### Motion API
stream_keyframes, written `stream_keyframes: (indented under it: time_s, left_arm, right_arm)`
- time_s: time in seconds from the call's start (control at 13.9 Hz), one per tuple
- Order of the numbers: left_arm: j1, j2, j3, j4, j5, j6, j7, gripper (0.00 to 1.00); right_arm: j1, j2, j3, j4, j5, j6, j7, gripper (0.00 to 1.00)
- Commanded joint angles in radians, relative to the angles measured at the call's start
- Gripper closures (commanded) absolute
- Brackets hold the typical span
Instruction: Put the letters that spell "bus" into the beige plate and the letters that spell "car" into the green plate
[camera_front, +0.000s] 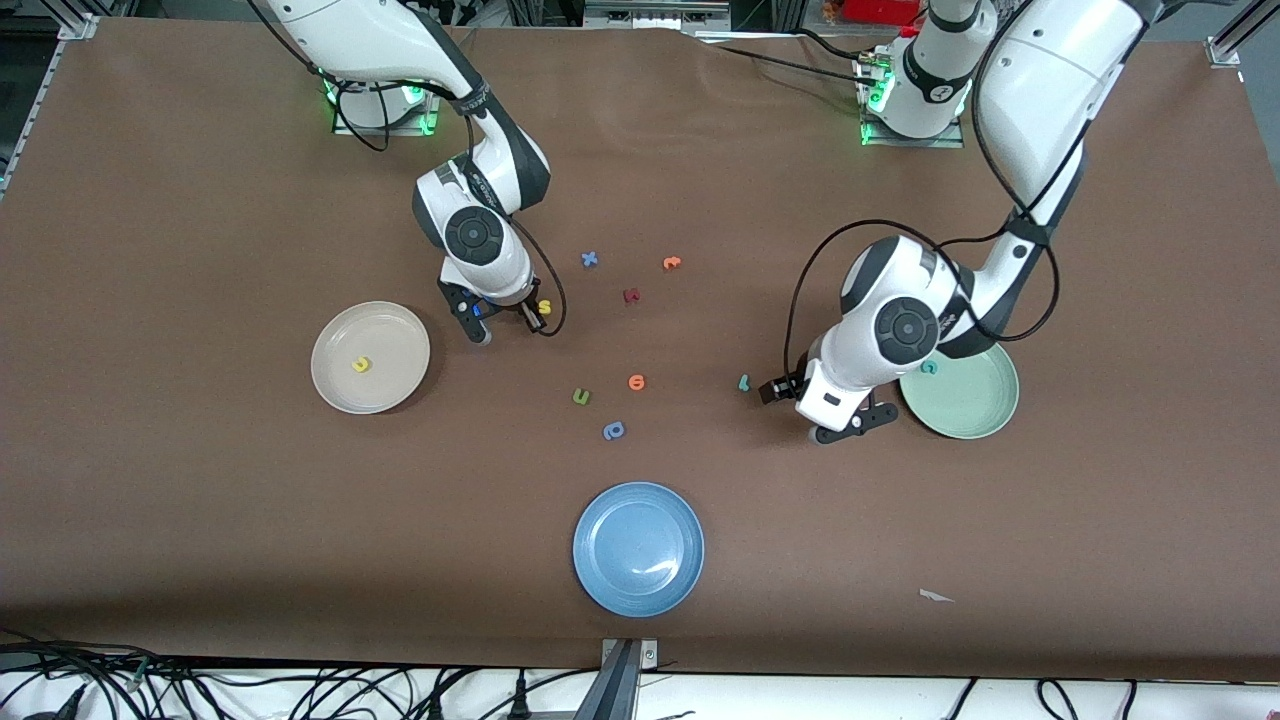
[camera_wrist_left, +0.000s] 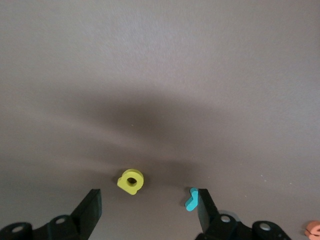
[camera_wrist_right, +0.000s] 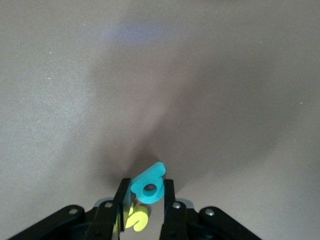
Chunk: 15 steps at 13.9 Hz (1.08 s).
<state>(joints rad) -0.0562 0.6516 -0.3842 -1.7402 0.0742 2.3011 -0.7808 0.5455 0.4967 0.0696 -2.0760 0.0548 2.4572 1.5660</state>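
Note:
My right gripper (camera_front: 533, 318) (camera_wrist_right: 145, 187) is shut on the teal "b" (camera_wrist_right: 152, 175), low over the table. The yellow "s" (camera_front: 544, 307) (camera_wrist_right: 136, 218) lies on the table right under the fingers. The beige plate (camera_front: 330, 345), at the right arm's end of the table, holds the yellow "u" (camera_front: 361, 364). My left gripper (camera_front: 765, 390) (camera_wrist_left: 148, 195) is open near the table. The yellow "a" (camera_wrist_left: 131, 181) lies just ahead of its jaws, and the teal "r" (camera_front: 743, 382) (camera_wrist_left: 191, 199) is close against one finger. The green plate (camera_front: 975, 410) holds the teal "c" (camera_front: 929, 367) and is partly covered by the left arm.
Loose letters lie mid-table: a blue x (camera_front: 590, 259), an orange one (camera_front: 671, 263), a dark red one (camera_front: 631, 296), another orange one (camera_front: 636, 382), a green u-shaped one (camera_front: 582, 397) and a blue round one (camera_front: 613, 431). A blue plate (camera_front: 600, 560) sits nearest the front camera.

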Motion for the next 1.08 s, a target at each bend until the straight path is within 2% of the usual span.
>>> stream_keyframes:
  time_s: [0.0, 0.22, 0.36, 0.58, 0.79, 0.94, 1.01]
  left_arm:
    - [-0.010, 0.039, 0.010, 0.011, 0.074, 0.015, -0.043, 0.22]
    - [-0.016, 0.062, 0.008, 0.014, 0.192, 0.017, -0.129, 0.22]
    - [-0.017, 0.074, 0.008, 0.014, 0.197, 0.018, -0.135, 0.23]
    - [-0.024, 0.089, 0.008, 0.013, 0.196, 0.044, -0.156, 0.28]
    - [-0.036, 0.108, 0.008, 0.011, 0.196, 0.061, -0.169, 0.37]
    - [-0.034, 0.108, 0.008, 0.010, 0.196, 0.061, -0.169, 0.51]
    - [-0.034, 0.108, 0.008, 0.010, 0.196, 0.060, -0.169, 0.53]
  right_arm:
    - [0.005, 0.000, 0.001, -0.016, -0.010, 0.013, 0.019, 0.86]
    - [0.005, -0.015, -0.001, -0.006, -0.010, -0.004, 0.009, 0.87]
    - [0.004, -0.052, -0.027, 0.025, -0.019, -0.082, -0.016, 0.87]
    - [0.004, -0.098, -0.118, 0.096, -0.032, -0.284, -0.200, 0.87]
    - [0.002, -0.132, -0.241, 0.091, -0.030, -0.352, -0.442, 0.87]
    - [-0.002, -0.122, -0.312, 0.077, -0.030, -0.357, -0.588, 0.87]
    - [-0.009, -0.110, -0.342, 0.065, -0.024, -0.351, -0.668, 0.87]
